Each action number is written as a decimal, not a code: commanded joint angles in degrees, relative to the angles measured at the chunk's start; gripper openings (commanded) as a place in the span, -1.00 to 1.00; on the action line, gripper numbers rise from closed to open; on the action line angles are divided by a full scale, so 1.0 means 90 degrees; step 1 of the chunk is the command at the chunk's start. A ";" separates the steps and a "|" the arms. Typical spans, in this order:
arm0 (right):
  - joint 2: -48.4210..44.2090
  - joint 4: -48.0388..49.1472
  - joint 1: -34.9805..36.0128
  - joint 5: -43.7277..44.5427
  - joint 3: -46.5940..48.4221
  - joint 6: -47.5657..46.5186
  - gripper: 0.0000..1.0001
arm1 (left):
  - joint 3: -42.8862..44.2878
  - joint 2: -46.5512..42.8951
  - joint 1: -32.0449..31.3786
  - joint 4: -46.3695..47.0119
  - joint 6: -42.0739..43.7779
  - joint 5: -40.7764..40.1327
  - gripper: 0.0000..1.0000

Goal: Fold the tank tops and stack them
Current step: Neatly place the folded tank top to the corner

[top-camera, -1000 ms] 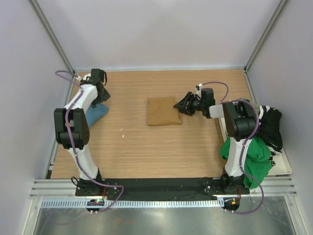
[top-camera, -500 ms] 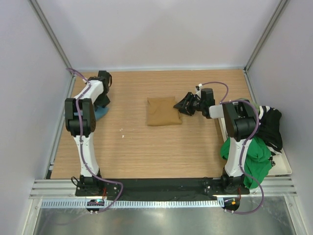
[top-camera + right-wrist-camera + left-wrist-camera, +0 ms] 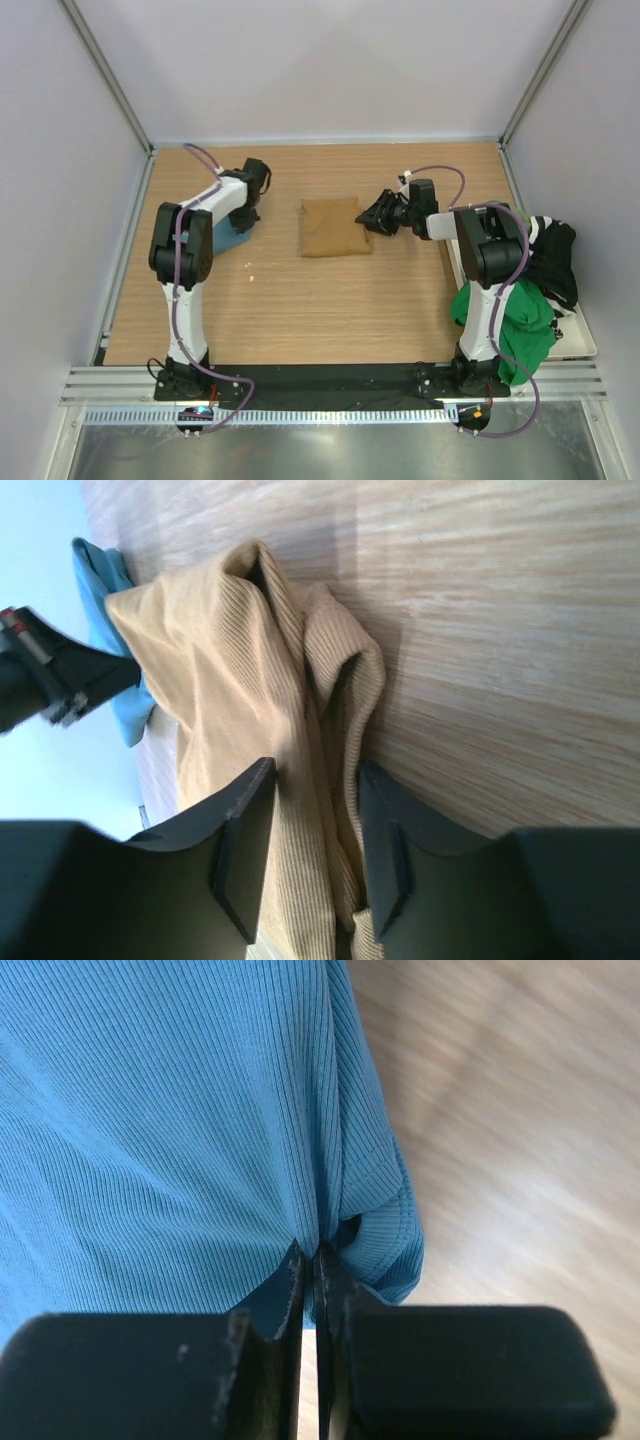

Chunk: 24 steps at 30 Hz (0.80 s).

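The wooden surface (image 3: 330, 300) carries the tan and teal tops, and the folded tan tank top (image 3: 335, 227) at its middle serves as the mark for the rest. Well to the right of it, past the surface's edge, a green top (image 3: 515, 320) and a black top (image 3: 555, 260) lie heaped and unfolded. To the tan top's left lies the teal tank top (image 3: 228, 238), gathered small, with the left claw (image 3: 252, 195) over it. The right claw (image 3: 378, 214) sits at the tan top's right edge. The step in hand looks like stacking, teal onto tan. The next move calls for carrying the teal one rightward without spilling its folds, while the right claw steadies the tan top or gets clear. The overhead view gives the layout but hides both grips. The left wrist view shows that claw's fingers pressed together on a pleat of ribbed teal cloth. The right wrist view shows its fingers apart, astride the tan top's loose edge, not visibly pinching.
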 commanded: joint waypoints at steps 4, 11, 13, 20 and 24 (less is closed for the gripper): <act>0.0016 -0.0773 0.0173 0.0280 0.0227 -0.0434 -0.44 | -0.0299 -0.0494 -0.1373 0.0406 -0.0214 0.0186 -0.94; -0.0540 -0.1456 0.0183 0.0758 -0.0065 -0.0669 -0.98 | -0.0504 -0.0611 -0.2292 0.0094 -0.0380 0.0078 -0.85; -0.0706 -0.1709 0.0193 0.0894 -0.0115 -0.0747 -0.98 | -0.0680 -0.0805 -0.2505 0.0201 -0.0351 0.0156 -0.74; -0.1458 -0.2229 -0.0236 0.1004 -0.0943 -0.0972 -0.98 | -0.1247 -0.1313 -0.3151 0.0250 -0.0282 0.0185 -0.03; -0.1712 -0.2209 -0.0607 0.0944 -0.1316 -0.1020 -0.97 | -0.1228 -0.1636 -0.3151 0.0299 -0.0136 0.0537 0.14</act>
